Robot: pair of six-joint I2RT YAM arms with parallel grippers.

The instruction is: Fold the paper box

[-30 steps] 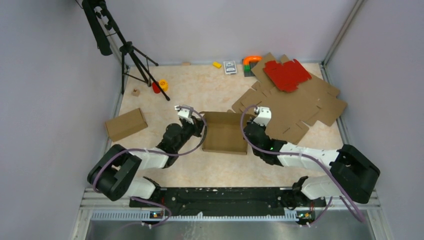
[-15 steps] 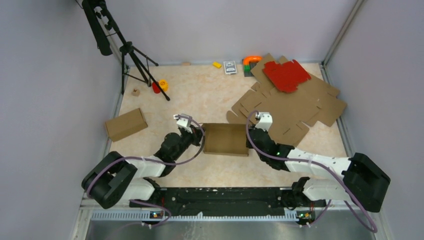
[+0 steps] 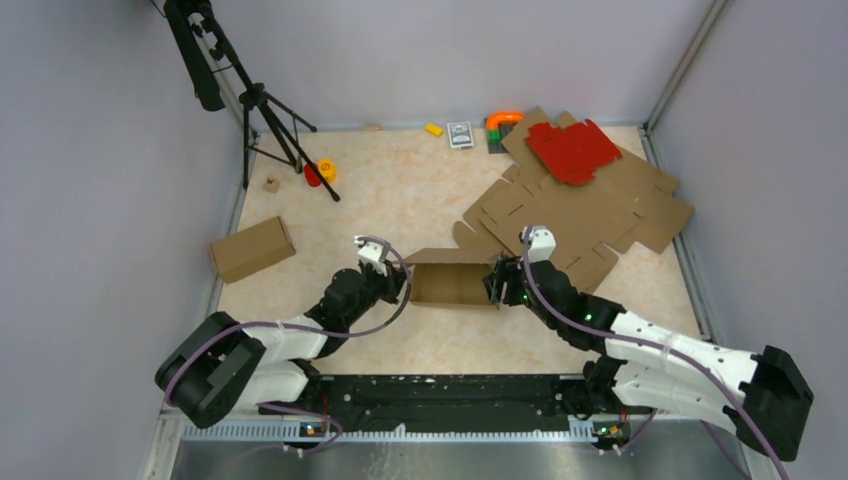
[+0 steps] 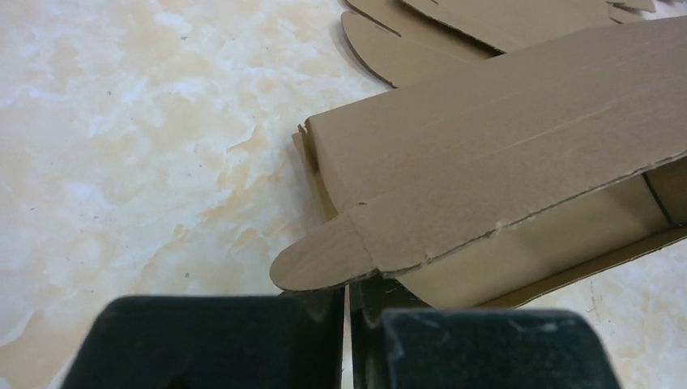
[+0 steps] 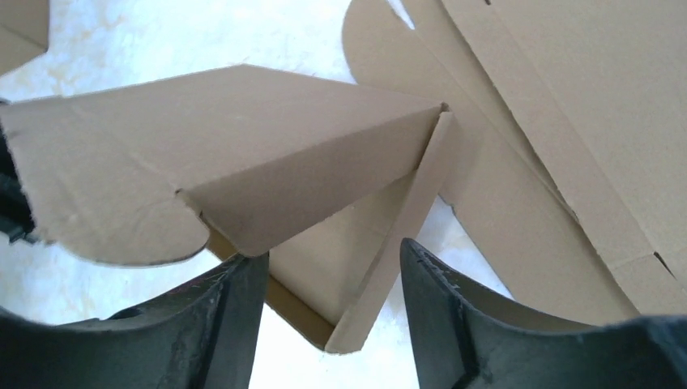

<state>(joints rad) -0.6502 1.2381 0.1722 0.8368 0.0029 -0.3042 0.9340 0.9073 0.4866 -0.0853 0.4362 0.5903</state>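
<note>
Brown paper box point(image 3: 452, 285): wrist views best show left jaws pressed together, right jaws spread astride its flap point(image 5: 387, 243).

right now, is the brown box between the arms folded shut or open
Open, half folded: the paper box has its lid panel tilted up, rounded tab untucked, inside showing.

I take the black tripod point(image 3: 265, 110) as landmark. At its foot I see a red-and-yellow piece point(image 3: 320, 172) and a small cube point(image 3: 271, 184); below it, a closed brown carton point(image 3: 252, 248); far right, a red sheet point(image 3: 573, 150).
</note>
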